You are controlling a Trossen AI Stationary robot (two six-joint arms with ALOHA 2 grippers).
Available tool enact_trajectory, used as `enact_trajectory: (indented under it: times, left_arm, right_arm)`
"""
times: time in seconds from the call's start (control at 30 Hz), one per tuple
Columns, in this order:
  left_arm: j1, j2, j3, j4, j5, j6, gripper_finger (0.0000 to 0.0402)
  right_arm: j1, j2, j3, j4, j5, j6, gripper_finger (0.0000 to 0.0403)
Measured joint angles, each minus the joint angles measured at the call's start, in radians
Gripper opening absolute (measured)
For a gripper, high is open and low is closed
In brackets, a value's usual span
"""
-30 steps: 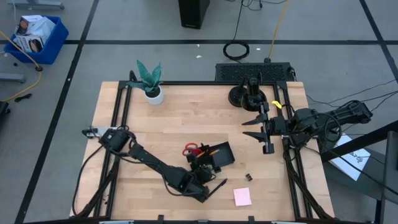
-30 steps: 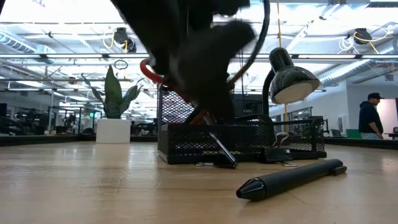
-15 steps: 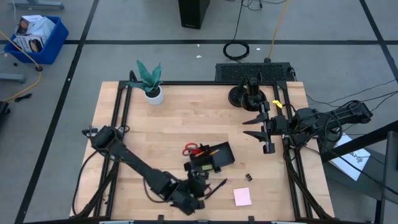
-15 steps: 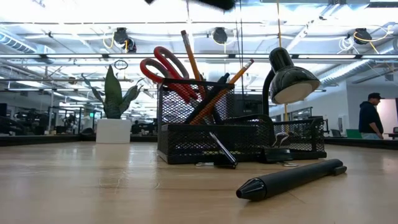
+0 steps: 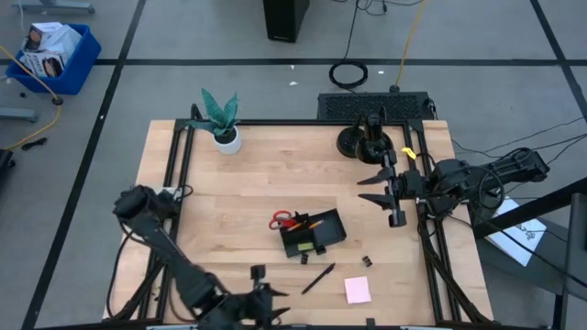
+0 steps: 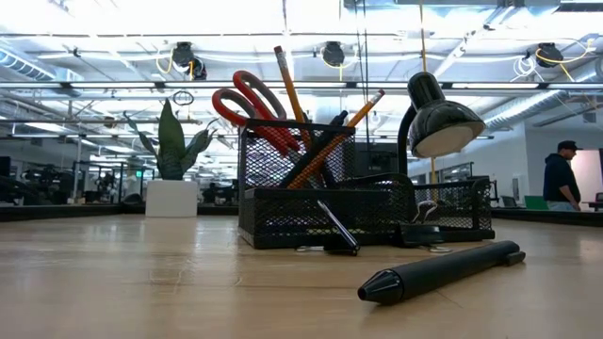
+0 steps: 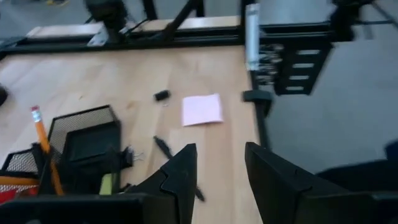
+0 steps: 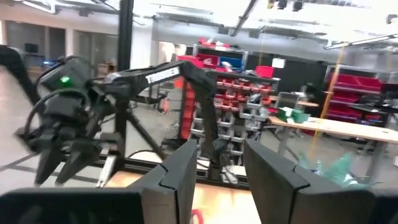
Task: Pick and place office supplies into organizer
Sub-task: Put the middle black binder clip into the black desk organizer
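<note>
No brand, label or legible writing is being shown on any item on the pale wooden table (image 5: 238,183). The left gripper (image 5: 260,291) is being held at the table's near edge, its two dark angular fingers (image 7: 180,177) parted with nothing between them — released. Just ahead of it, a slim black pen (image 5: 318,278) is lying flat on the wood, its matte barrel tapering to a rounded tip in the low view, and beyond that pen the organizer (image 5: 314,234) is sitting, a black wire-mesh tray with an upright mesh cup. Red-handled scissors (image 6: 247,105) with glossy looped handles and thin orange pencils (image 6: 292,92) with pink erasers are standing tilted in that cup, and a yellow-green piece (image 5: 317,242) is resting in a low compartment. A black binder clip is sitting just in front of the tray's front wall. To the side of the left gripper, a square pale pink sticky-note pad (image 5: 357,290) is lying flat, with a tiny black clip (image 5: 366,262) just past it. The right gripper (image 5: 374,188) is being kept well apart, above the table's far right part, its fingers spread and empty. A domed black lamp (image 5: 365,138) and a spiky green plant (image 5: 220,115) in a white pot are standing at the far edge.
</note>
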Motion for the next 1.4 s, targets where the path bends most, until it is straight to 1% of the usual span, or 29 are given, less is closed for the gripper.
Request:
enact_trajectory:
  times: [0.07,0.2,0.37,0.5,0.7,0.9,1.07,1.2,1.4]
  left_arm:
    - [-0.023,-0.014,0.000,0.002,0.002,0.017,0.0141]
    - [-0.069,-0.050,0.000,-0.027,-0.001,0.029,0.0141]
    - [-0.120,-0.100,0.000,-0.056,-0.046,0.076,0.0141]
    - [-0.153,-0.144,0.000,-0.123,-0.080,0.076,0.0141]
    - [-0.180,-0.201,0.000,-0.252,-0.153,-0.005,0.0141]
    - [-0.189,-0.231,0.000,-0.366,-0.168,-0.094,0.0141]
    - [-0.189,-0.232,0.000,-0.390,-0.169,-0.107,0.0141]
    - [-0.189,-0.232,0.000,-0.399,-0.169,-0.107,0.0141]
    - [-0.189,-0.232,0.000,-0.412,-0.169,-0.114,0.0141]
  right_arm:
    - [0.000,0.000,0.000,-0.007,-0.047,0.016,0.0123]
    - [0.000,0.002,0.000,-0.007,-0.174,0.044,0.0123]
    - [0.000,0.023,0.000,-0.008,-0.328,0.046,0.0123]
    - [0.015,0.060,0.000,-0.011,-0.399,0.045,0.0123]
    - [0.093,0.155,0.000,-0.007,-0.399,0.047,0.0123]
    - [0.187,0.266,0.000,0.041,-0.398,0.047,0.0123]
    - [0.240,0.338,0.000,0.085,-0.388,0.073,0.0123]
    - [0.270,0.387,0.000,0.091,-0.342,0.119,0.0123]
    - [0.303,0.456,0.000,0.091,-0.328,0.173,0.0123]
